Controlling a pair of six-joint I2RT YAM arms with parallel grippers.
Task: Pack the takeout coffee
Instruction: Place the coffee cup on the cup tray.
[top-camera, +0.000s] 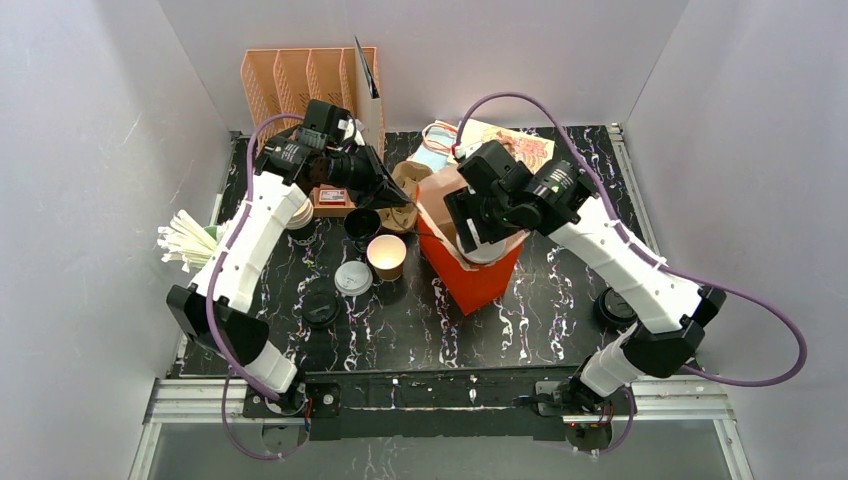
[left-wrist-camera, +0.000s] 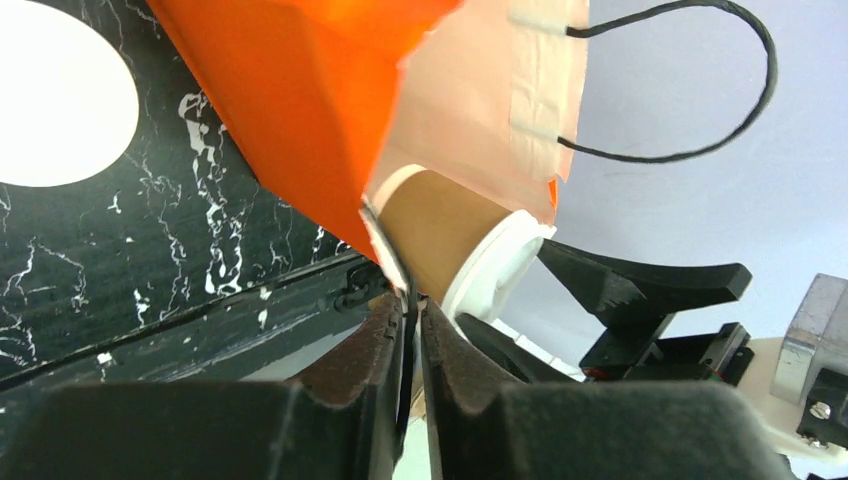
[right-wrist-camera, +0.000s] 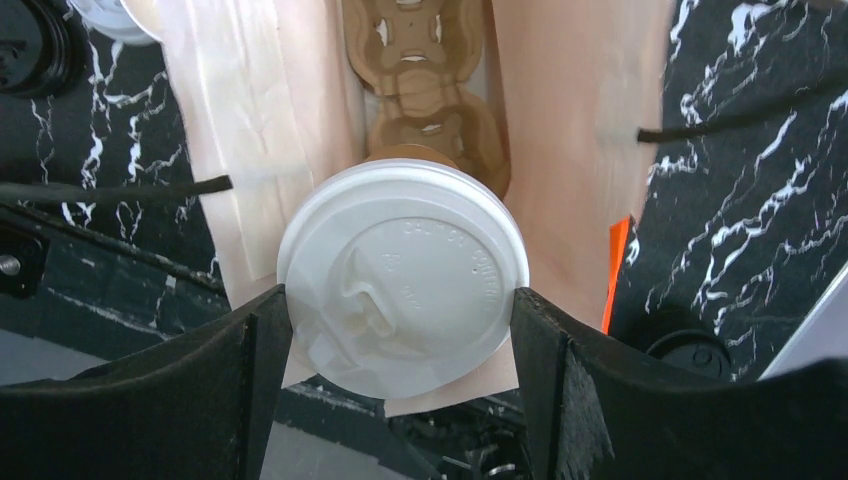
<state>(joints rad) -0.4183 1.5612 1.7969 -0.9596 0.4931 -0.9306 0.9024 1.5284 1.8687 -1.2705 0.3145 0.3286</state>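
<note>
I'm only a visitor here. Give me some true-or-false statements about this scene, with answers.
1. The right hand holds a coffee cup with a white lid. True.
2. The left hand is open and empty. False: it is shut on the orange bag's rim.
3. An uncovered brown cup stands on the table beside a loose white lid. True.
4. The bag has no handles. False: it has black cord handles.

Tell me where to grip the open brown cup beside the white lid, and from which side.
Grip the open brown cup across its wall just below the rim, coming from the near side. It stands upright and widens upward, so it should not slip through the jaws. The black cup crowds its far side, the white lid its left, the orange bag its right.
</note>
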